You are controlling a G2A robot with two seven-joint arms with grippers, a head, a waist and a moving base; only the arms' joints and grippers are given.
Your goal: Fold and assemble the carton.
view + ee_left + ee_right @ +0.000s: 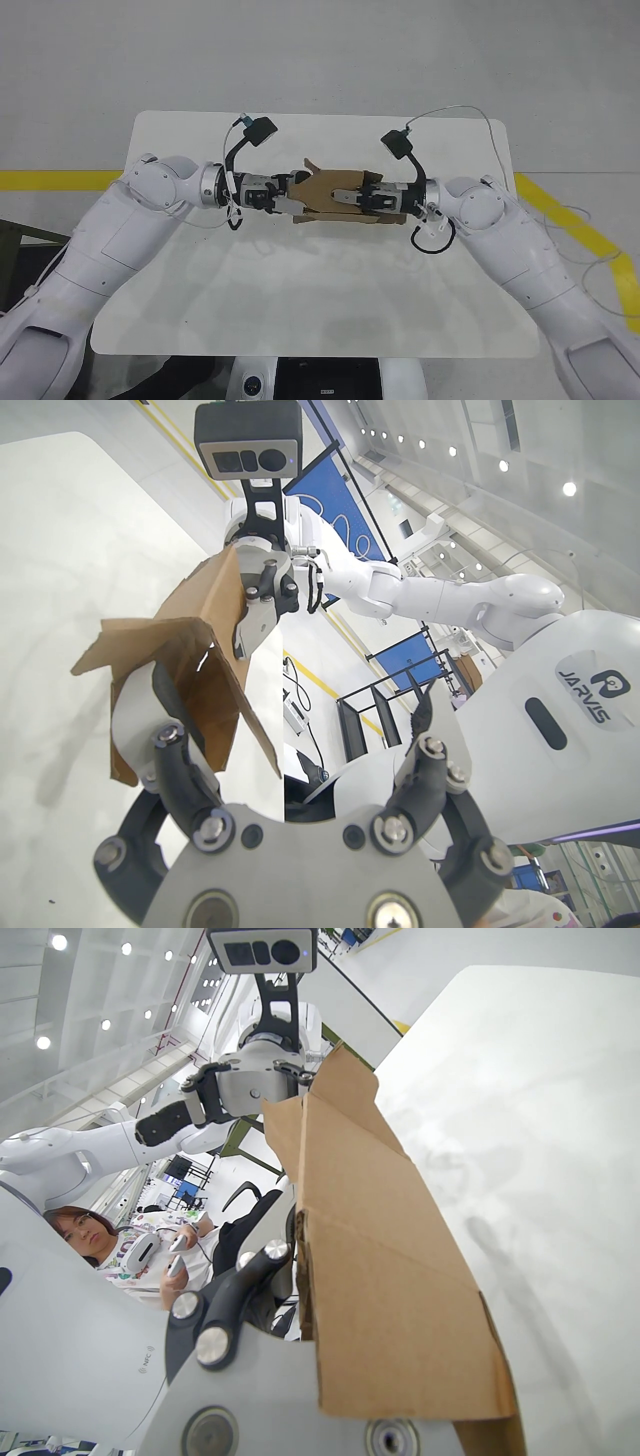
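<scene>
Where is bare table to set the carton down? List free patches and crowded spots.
Free: the near half of the table, bordered by both arms and the front edge; also the far corner beyond the left arm. Crowded: the middle, where the left gripper and right gripper meet at the carton, and the narrow strip behind it.

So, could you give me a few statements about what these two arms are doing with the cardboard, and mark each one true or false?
1. Both arms meet at the carton over the white table. True.
2. The left gripper is clamped shut. False: its fingers are spread wide, and one of them sits inside the carton.
3. The right gripper pinches a panel of the carton. True.
4. The carton is a sealed box. False: its flaps stand open and you can see inside it.
</scene>
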